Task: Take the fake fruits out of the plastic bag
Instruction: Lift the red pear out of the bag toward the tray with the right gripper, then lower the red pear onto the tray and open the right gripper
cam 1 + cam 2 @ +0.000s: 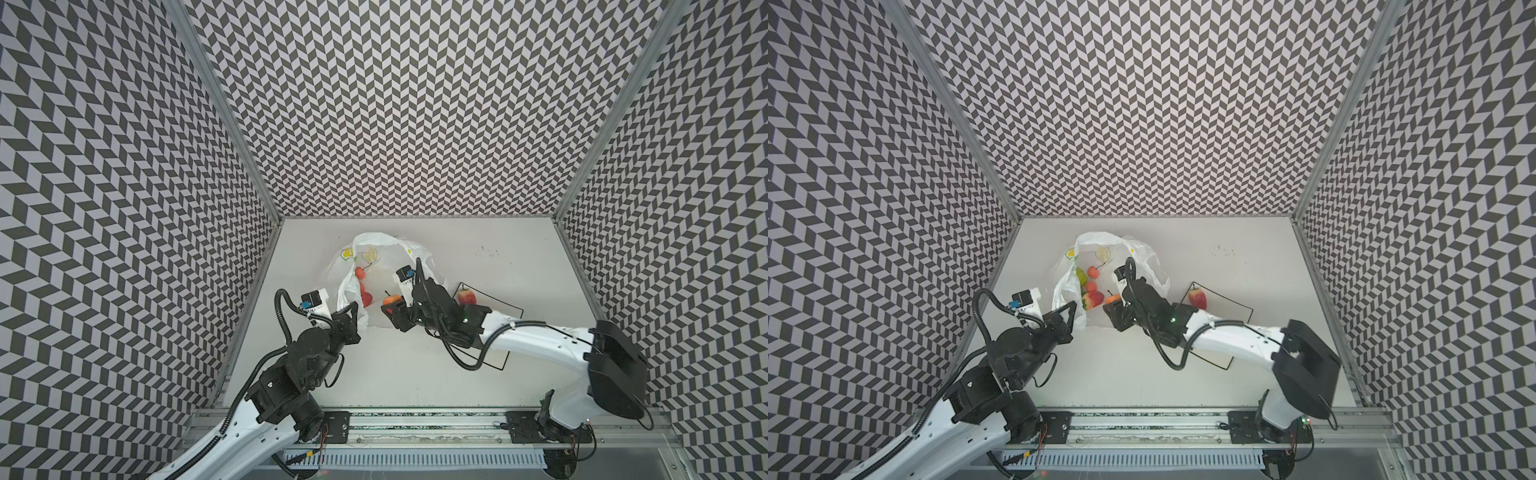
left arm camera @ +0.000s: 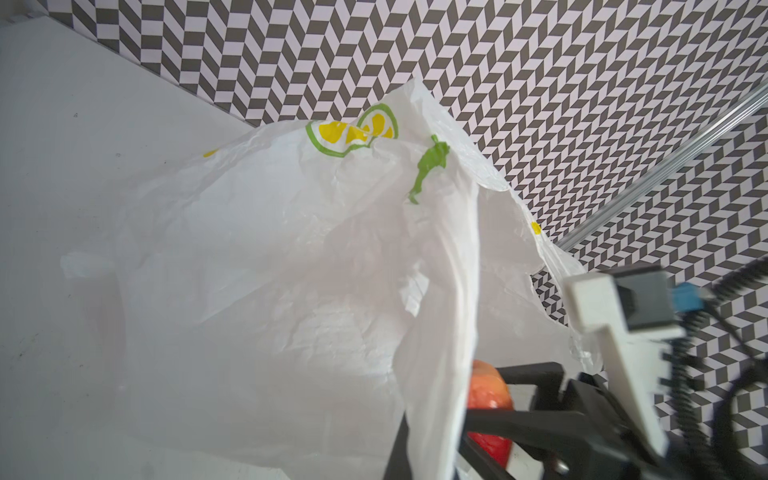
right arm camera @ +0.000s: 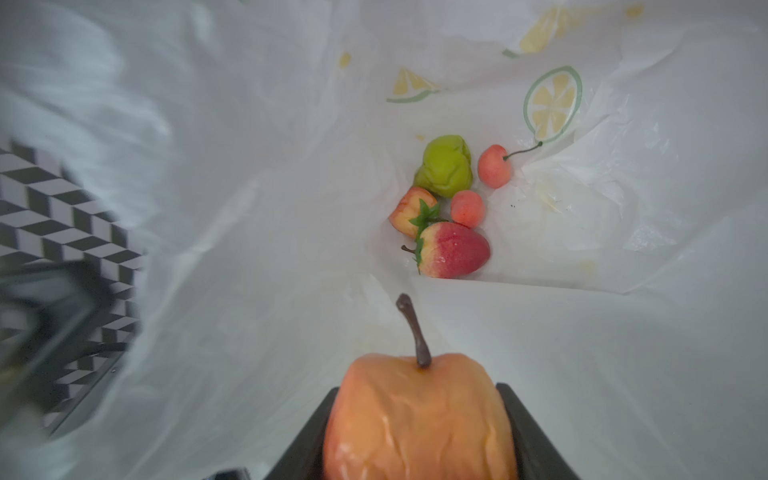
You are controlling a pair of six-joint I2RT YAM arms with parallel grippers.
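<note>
Translucent plastic bag (image 1: 386, 257) of fake fruits (image 3: 453, 249).
Bag at 11 o'clock on the desk (image 1: 395, 374); left gripper (image 1: 353, 307) pinches shut on its 7 o'clock rim; right gripper (image 3: 417, 395) clasps an orange stemmed fruit (image 3: 415, 436) at its mouth.

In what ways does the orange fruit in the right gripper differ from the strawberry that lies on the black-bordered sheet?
The orange fruit is clamped between the fingers of the right gripper at the mouth of the plastic bag; the strawberry lies free on the black-bordered sheet. The orange fruit is rounded and wrinkled with a brown stem; the strawberry is redder with a paler end. Both are small fake fruits.
</note>
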